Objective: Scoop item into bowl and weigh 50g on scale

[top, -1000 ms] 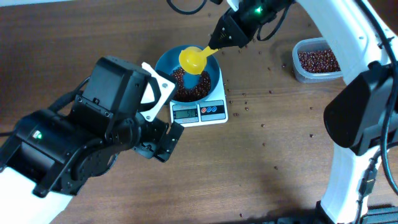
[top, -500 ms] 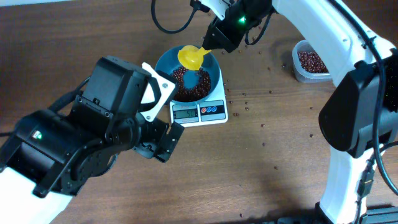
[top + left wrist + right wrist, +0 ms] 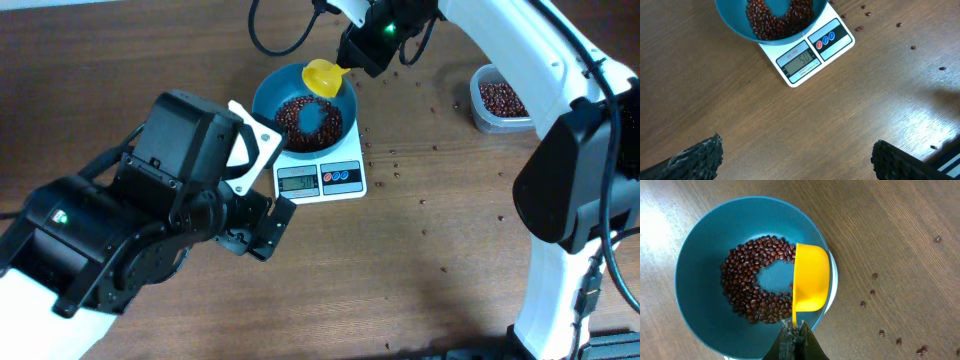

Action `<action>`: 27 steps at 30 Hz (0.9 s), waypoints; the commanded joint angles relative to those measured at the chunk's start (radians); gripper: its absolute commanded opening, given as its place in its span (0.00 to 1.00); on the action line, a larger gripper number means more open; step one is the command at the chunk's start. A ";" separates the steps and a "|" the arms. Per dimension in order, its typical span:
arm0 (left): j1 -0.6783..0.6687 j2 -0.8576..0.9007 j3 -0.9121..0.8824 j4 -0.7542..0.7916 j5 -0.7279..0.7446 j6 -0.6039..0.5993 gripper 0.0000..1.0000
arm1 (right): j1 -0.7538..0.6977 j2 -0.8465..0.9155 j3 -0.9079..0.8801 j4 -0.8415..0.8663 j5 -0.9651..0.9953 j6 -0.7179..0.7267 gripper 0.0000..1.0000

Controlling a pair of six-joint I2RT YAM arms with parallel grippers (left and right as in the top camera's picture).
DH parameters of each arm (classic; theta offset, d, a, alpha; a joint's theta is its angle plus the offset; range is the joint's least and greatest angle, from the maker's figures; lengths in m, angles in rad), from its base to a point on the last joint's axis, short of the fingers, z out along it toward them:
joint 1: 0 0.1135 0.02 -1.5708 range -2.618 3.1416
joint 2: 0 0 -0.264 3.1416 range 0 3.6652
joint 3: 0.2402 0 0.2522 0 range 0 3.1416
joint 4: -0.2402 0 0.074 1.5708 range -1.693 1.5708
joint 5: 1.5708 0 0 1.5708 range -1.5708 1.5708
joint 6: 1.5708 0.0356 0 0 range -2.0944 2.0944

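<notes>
The teal bowl (image 3: 268, 92) stands on the white scale (image 3: 355, 186) and holds dark red-brown beans (image 3: 300, 115) in a ring. The scale's display (image 3: 801, 59) reads about 50. My right gripper (image 3: 352, 62) is shut on the handle of a yellow scoop (image 3: 322, 77), held over the bowl's far right rim. In the right wrist view the scoop (image 3: 811, 282) looks empty above the bowl (image 3: 700, 260) and beans (image 3: 747, 287); the jaws (image 3: 795, 330) pinch its handle. My left gripper (image 3: 795, 160) is open and empty over bare wood, near the scale.
A clear tub (image 3: 503, 98) of beans stands at the far right. Loose beans (image 3: 400, 155) lie scattered on the wooden table right of the scale. The bulky left arm (image 3: 150, 240) fills the left of the overhead view.
My right gripper has carried the yellow scoop from over the bowl's middle toward the far right rim. The left arm has not moved.
</notes>
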 commanded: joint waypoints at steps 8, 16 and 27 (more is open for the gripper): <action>0.004 -0.003 0.018 0.000 -0.006 0.008 0.99 | 0.002 -0.006 -0.003 -0.008 0.016 -0.006 0.04; 0.004 -0.003 0.018 0.000 -0.006 0.008 0.99 | -0.031 -0.016 0.002 -0.008 -0.012 0.012 0.04; 0.004 -0.003 0.018 0.000 -0.006 0.008 0.99 | -0.031 -0.152 0.052 -0.013 -0.138 0.045 0.04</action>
